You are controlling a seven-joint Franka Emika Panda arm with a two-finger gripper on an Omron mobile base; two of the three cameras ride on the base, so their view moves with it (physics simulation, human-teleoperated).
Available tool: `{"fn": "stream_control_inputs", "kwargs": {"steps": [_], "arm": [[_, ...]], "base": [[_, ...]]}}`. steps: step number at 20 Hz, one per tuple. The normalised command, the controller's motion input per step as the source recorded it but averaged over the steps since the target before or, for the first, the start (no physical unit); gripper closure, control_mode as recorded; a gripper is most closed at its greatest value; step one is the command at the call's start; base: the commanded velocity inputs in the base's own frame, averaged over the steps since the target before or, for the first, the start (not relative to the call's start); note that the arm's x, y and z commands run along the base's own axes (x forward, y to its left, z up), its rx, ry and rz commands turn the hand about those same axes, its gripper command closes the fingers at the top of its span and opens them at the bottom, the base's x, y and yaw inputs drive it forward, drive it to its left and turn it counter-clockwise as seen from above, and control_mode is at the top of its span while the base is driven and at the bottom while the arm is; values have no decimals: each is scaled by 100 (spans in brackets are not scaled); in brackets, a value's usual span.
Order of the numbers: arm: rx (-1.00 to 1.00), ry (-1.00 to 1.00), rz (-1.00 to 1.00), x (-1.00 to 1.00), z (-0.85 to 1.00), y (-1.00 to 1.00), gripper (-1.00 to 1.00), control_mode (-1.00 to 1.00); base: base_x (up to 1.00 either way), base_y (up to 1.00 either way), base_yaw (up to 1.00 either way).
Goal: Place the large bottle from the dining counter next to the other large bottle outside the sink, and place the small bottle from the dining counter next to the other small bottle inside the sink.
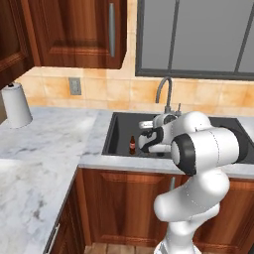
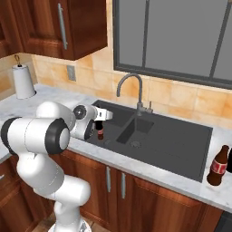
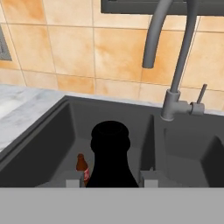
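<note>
My gripper [image 3: 111,181] is shut on the small bottle [image 3: 110,153], an all-black bottle that stands upright between the fingertips. It hangs over the left part of the sink [image 3: 43,148]. Just left of it, on the basin floor, stands the other small bottle [image 3: 82,168], brown with a red label. In the left base view that brown bottle [image 1: 132,145] is close beside my hand [image 1: 149,143]. On the worktop right of the sink [image 2: 172,140] stands the large bottle [image 2: 218,166], with a black sliver of the other large bottle [image 2: 229,161] right beside it. The dining counter is out of view.
A curved tap [image 1: 166,92] rises behind the basin's middle, close above and right of my hand. A paper towel roll [image 1: 17,105] stands at the far left of the marble worktop. Wooden cabinets hang above, and a window sits behind the tap.
</note>
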Motion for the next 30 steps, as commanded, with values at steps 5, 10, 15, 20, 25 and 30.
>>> {"fn": "stream_control_inputs", "kwargs": {"steps": [5, 10, 15, 20, 25, 30], "arm": [[0, 0, 0, 0, 0, 0, 100, 100], [0, 0, 0, 0, 0, 0, 100, 100], [0, 0, 0, 0, 0, 0, 100, 100], [0, 0, 0, 0, 0, 0, 100, 100], [0, 0, 0, 0, 0, 0, 100, 100], [0, 0, 0, 0, 0, 0, 100, 100]], "base": [[29, 13, -1], [33, 11, -3], [29, 11, -4], [34, 9, -4], [45, 10, -6], [38, 13, -5]]}}
